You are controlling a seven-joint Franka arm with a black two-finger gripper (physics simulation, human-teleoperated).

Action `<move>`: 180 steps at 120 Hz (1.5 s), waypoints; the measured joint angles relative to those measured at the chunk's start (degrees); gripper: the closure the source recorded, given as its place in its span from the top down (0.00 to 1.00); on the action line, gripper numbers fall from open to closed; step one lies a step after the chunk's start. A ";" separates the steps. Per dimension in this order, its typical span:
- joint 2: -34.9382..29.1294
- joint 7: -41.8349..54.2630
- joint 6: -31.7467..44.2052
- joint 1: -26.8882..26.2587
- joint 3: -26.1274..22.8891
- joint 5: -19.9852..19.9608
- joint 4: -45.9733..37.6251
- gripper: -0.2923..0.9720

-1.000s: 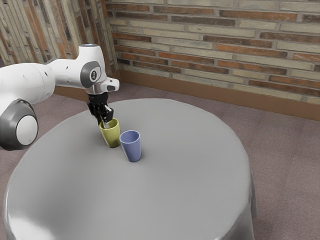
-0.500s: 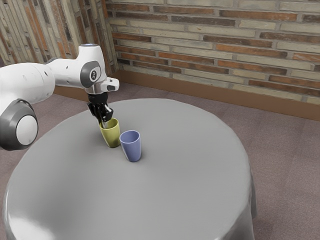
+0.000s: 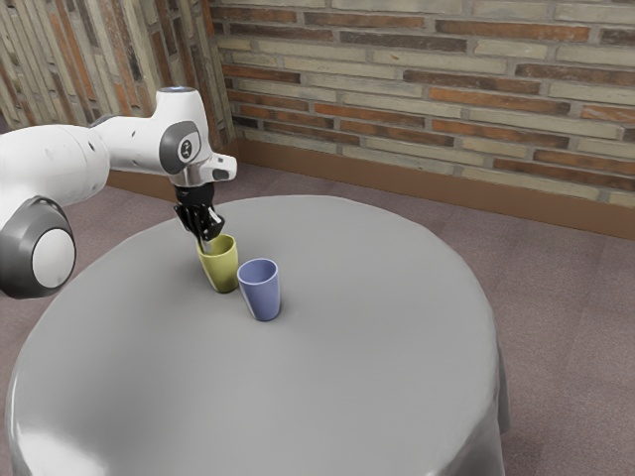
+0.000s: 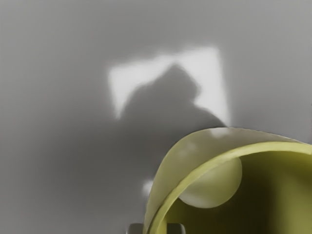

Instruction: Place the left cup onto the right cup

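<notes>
1. Yellow cup [image 3: 220, 266]: it stands upright on the table [image 3: 377, 347], toward the exterior view's left, mouth up. This is the left cup of the task.
2. Blue cup [image 3: 260, 290]: upright on the same table, just beside the yellow cup on the exterior view's right and slightly nearer the camera. We see a narrow gap between the two, so they are apart. Neither cup is stacked on the other.
3. Gripper [image 3: 206, 238]: black and pointing down, it sits at the far-left part of the yellow cup's rim. We read the jaws as clenched on the cup wall, one finger inside the mouth and one outside.
4. Wrist view: the yellow cup's rim [image 4: 195, 156] curves close under the hand. Two grey fingertips [image 4: 137, 228] flank the wall at the picture's lower edge. We see a pale round highlight on the cup's inner surface.
5. Shadow [image 4: 165, 107]: a dark shape lies on the grey table beyond the cup, crossing a bright patch [image 4: 122, 83] of light.
6. Arm [image 3: 109, 149]: white, entering from the exterior view's left and bending down to the gripper.
7. Setting: a brick wall [image 3: 446, 69] stands behind the round table.
</notes>
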 joint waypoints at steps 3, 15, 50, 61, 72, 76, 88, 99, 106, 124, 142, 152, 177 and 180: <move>0.02 0.00 0.03 -0.01 0.00 0.00 0.00 0.18; 0.00 -0.02 0.12 0.01 0.00 0.02 0.00 0.16; -0.64 -0.11 0.23 -0.02 -0.09 0.14 -0.12 0.15; -1.24 -0.14 0.20 -0.09 -0.09 0.16 -0.36 0.15; -2.09 -0.16 0.11 -0.11 -0.09 0.18 -0.67 0.15; -2.45 -0.17 0.05 -0.11 -0.09 0.18 -0.76 0.15; -3.79 -0.20 -0.15 -0.18 -0.09 0.19 -0.97 0.15; -5.09 -0.21 -0.34 -0.22 -0.09 0.21 -1.10 0.15; -5.76 -0.22 -0.46 -0.26 -0.13 0.24 -1.23 0.15; -7.66 -0.24 -0.86 -0.28 -0.44 0.27 -2.32 0.15; -9.65 -0.24 -1.14 -0.42 -0.68 0.31 -3.73 0.15; -10.92 -0.25 -1.58 -0.45 -0.70 0.32 -4.33 0.15; -13.73 -0.25 -2.68 -0.53 -0.82 0.33 -5.85 0.15; -13.98 -0.25 -2.78 -0.54 -0.88 0.33 -5.93 0.15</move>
